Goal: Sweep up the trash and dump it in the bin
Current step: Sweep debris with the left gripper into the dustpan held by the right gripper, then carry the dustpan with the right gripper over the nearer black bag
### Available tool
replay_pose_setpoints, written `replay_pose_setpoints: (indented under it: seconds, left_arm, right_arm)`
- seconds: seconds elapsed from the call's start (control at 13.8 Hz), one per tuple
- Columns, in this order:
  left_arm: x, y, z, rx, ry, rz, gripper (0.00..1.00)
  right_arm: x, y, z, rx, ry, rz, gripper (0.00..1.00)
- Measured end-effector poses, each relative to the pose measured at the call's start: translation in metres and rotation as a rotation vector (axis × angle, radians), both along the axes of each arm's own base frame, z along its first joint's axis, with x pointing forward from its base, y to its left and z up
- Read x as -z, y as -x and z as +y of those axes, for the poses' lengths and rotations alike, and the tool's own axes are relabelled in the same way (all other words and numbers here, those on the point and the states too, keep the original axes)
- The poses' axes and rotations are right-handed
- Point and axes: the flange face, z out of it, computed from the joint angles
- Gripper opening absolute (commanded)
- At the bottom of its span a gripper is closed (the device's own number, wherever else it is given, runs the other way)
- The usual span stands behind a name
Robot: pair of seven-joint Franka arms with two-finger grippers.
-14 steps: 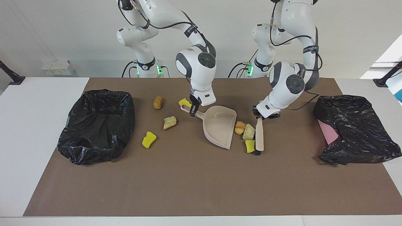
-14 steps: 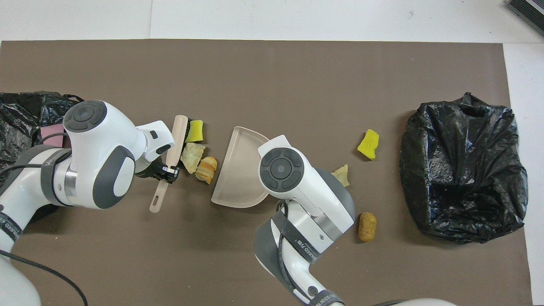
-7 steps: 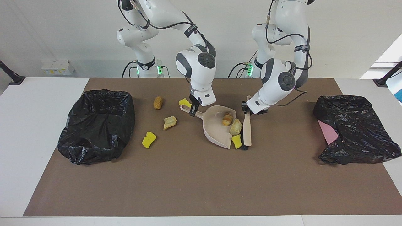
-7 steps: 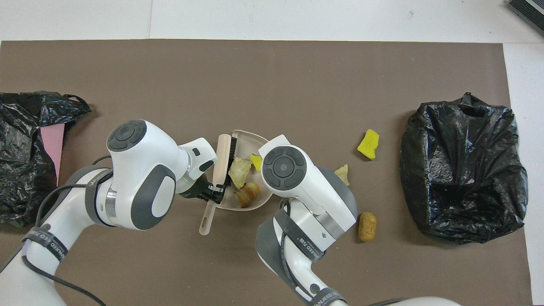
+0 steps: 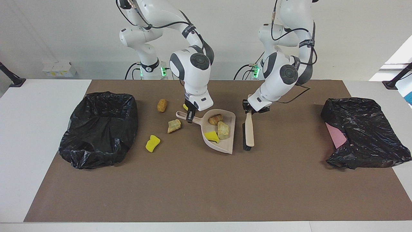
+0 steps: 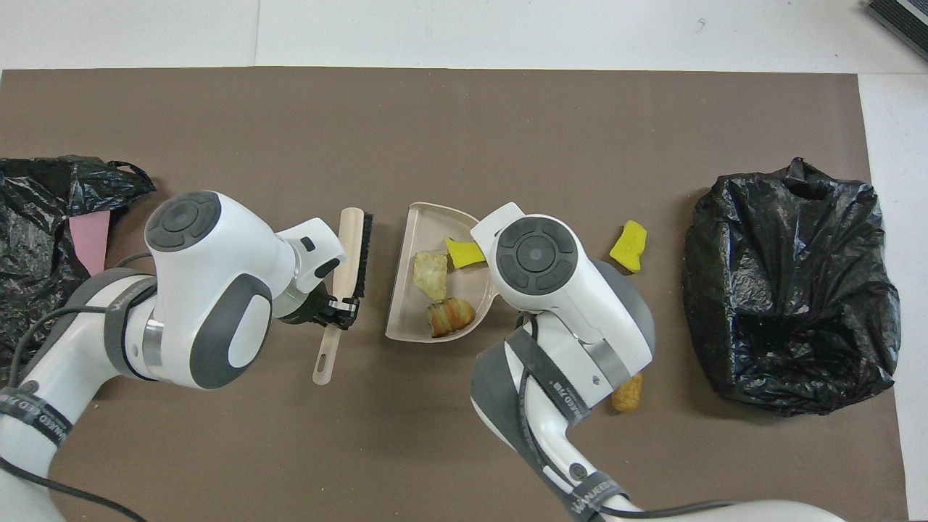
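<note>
Three pieces of the trash are sitting in the dustpan [image 5: 225, 141]: a yellow sponge piece [image 5: 211, 136], a tan lump [image 5: 223, 129] and an orange-brown striped lump [image 5: 215, 119], all lying on the pan's floor close together. Four more are lying loose on the brown mat [image 5: 199, 187], toward the right arm's end of the table: a second yellow sponge piece [image 5: 152, 143], a beige lump [image 5: 173, 126], a brown lump [image 5: 162, 105] nearer to the robots, and a yellow scrap [image 5: 185, 106] mostly hidden by the right arm's wrist (only its edge is showing in the facing view). Nothing is showing inside the open black bin [image 5: 99, 129] at the right arm's end, so by my reading the job is sitting at under half: one batch gathered, none dumped, and the remaining scraps waiting to be swept or carried over. The right gripper [image 5: 190, 113] is clamping the dustpan's handle, holding the pan up off the mat with its open mouth turned toward the brush [image 5: 248, 130]. The left gripper [image 5: 250, 109] is gripping the brush by its handle, fingers closed tight around it; the brush is standing just beside the pan's mouth, apart from it, bristles facing the pan. A second black bag [image 5: 363, 132] is lying at the left arm's end, untouched
</note>
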Motion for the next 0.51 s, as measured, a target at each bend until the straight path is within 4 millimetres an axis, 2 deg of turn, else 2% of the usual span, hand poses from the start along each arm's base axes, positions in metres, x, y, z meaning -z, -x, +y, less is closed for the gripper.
replay_pose_setpoints:
  seconds: [0.22,0.36,0.51]
  left_arm:
    - [-0.008,-0.008,0.018,-0.059,-0.07,-0.029,0.0]
    - [-0.008,-0.001,0.009,-0.082,-0.112,-0.024,0.0]
    - [-0.002,0.024,-0.011,-0.082,-0.137,-0.001,0.0]
  right_arm:
    - [-0.037,-0.009,-0.035,-0.031,-0.014,-0.028,0.0]
    - [-0.06,-0.012,-0.068,-0.076,-0.001,-0.009,0.0]
    - [-0.086,-0.007,-0.108,-0.098,0.02,0.04,0.0]
